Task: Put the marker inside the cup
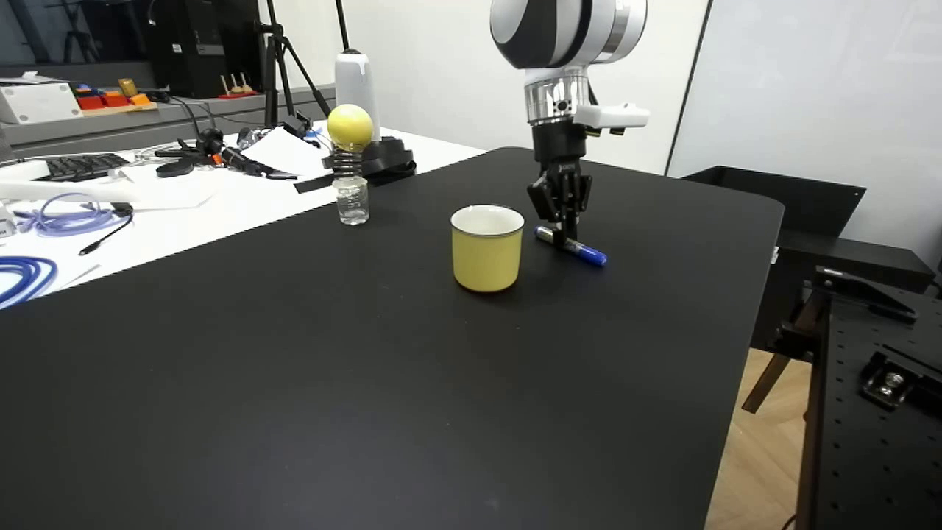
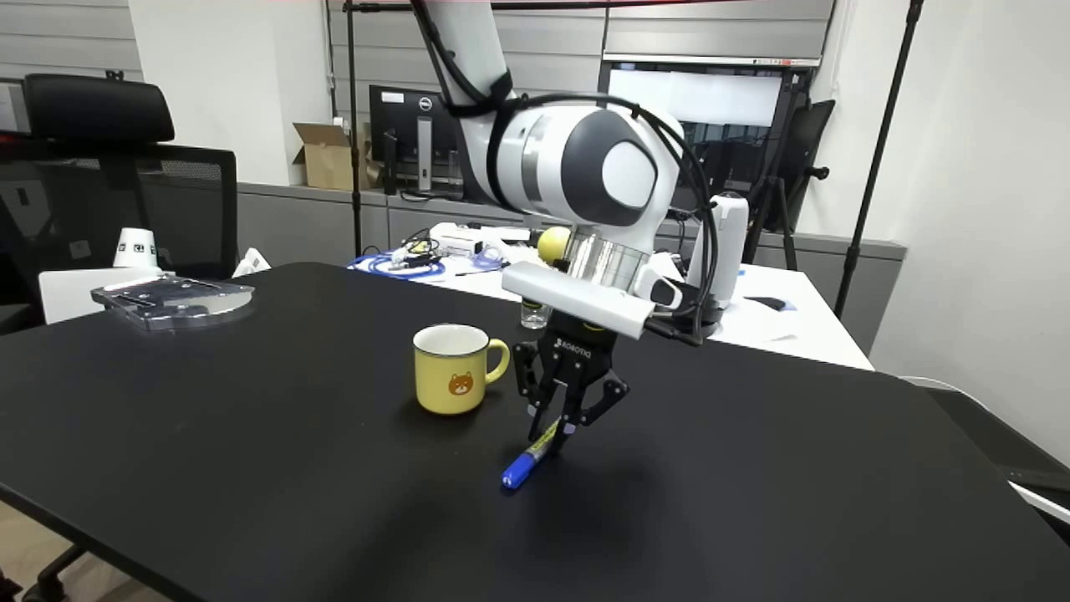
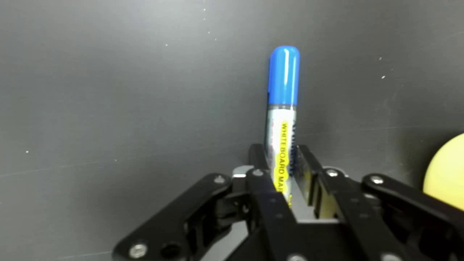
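A white marker (image 3: pixel 282 123), blue at one end, yellow on its side, lying down near the middle of the wrist view, a yellow cup (image 2: pixel 450 368) standing up, white inside, with a handle and brown bear face, left of the marker in both exterior views

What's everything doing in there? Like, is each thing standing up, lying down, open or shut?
The marker: capped, lying on its side.
The yellow cup: upright, marker not inside.
The gripper: straddling the marker; can't tell if it's squeezing.
The clear bottle: upright, with a yellow ball on top.
The cardboard box: a flap open.
The tripod: standing, legs spread.
The blue cable: coiled.
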